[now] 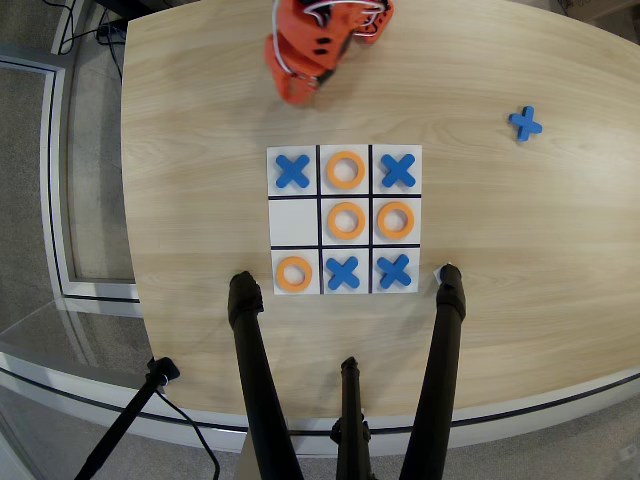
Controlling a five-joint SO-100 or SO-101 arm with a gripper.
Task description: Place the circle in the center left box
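Item: board (pixel 344 219), three-by-three grid, centre of the tabletop (pixel 520 250).
Contents: crosses in four cells, rings in four, counting the ring (pixel 396 220) already lying inside the middle-row cell at 3 o'clock (pixel 411 203). Middle-row cell at 9 o'clock empty.
Spare: one blue cross (pixel 524 123), well apart at 2 o'clock, off the board.
Arm: my gripper (pixel 296 92) sits off the board toward 11 o'clock, jaws turned away from the camera; I cannot tell whether they are open or closed, and I see nothing carried.
Step, my reading: placement looks done, arm clear of the board.
Next move: none on the ring; I would park the arm without sweeping the grid.
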